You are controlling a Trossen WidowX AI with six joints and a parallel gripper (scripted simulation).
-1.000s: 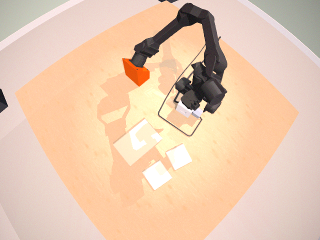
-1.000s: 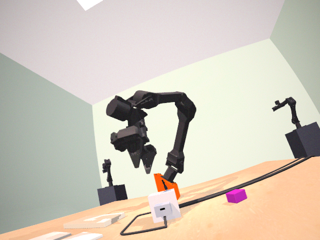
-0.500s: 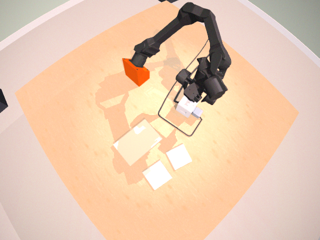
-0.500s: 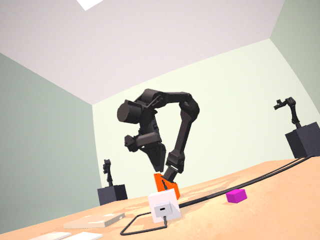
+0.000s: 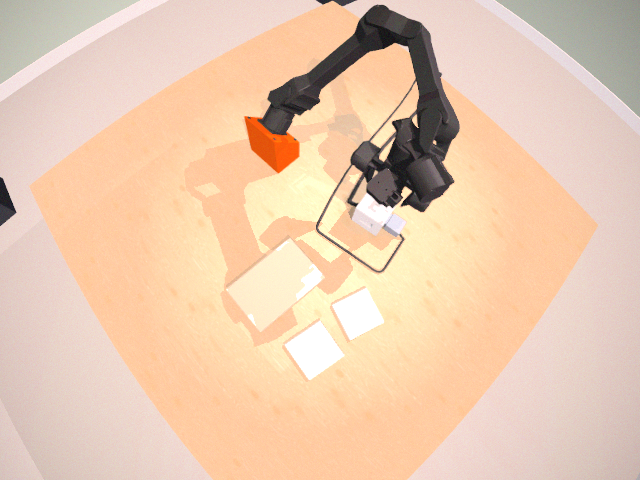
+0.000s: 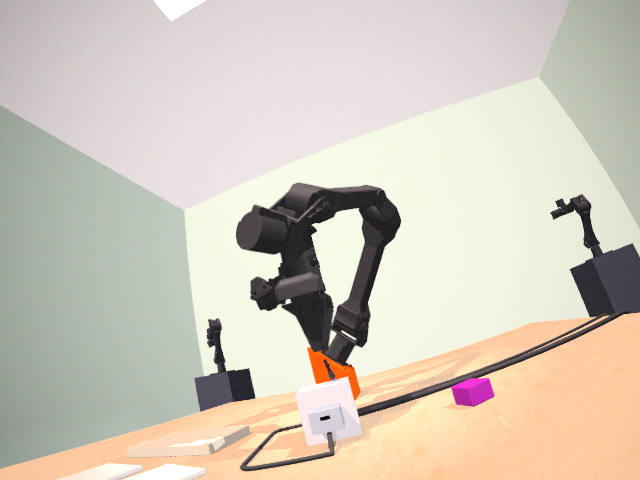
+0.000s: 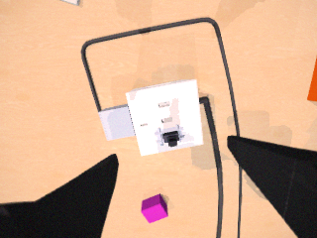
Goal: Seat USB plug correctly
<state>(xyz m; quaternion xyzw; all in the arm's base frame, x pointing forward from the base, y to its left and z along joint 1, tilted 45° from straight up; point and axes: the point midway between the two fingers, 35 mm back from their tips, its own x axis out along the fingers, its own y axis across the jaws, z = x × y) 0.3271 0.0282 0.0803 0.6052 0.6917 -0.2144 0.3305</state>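
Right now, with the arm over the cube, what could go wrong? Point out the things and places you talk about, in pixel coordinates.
The open black pincer (image 7: 172, 150) could miss or clip the small black plug (image 7: 171, 138) (image 6: 329, 369) on the white power cube (image 5: 371, 214) (image 6: 310, 403) (image 7: 165, 106); it stands near one edge of the top face.

The pale grey adapter (image 5: 395, 225) (image 6: 326, 420) (image 7: 117, 123) sticks out of the cube's side, so a low finger might catch it and turn the cube.

The thin black cable (image 5: 347, 248) (image 6: 284, 461) (image 7: 149, 30) loops round the cube and could snag.

Below my black, downward-pointing gripper (image 6: 317, 341) stands a white power cube (image 6: 305, 395), with a small magenta block (image 6: 473, 392) lying well off to its side.
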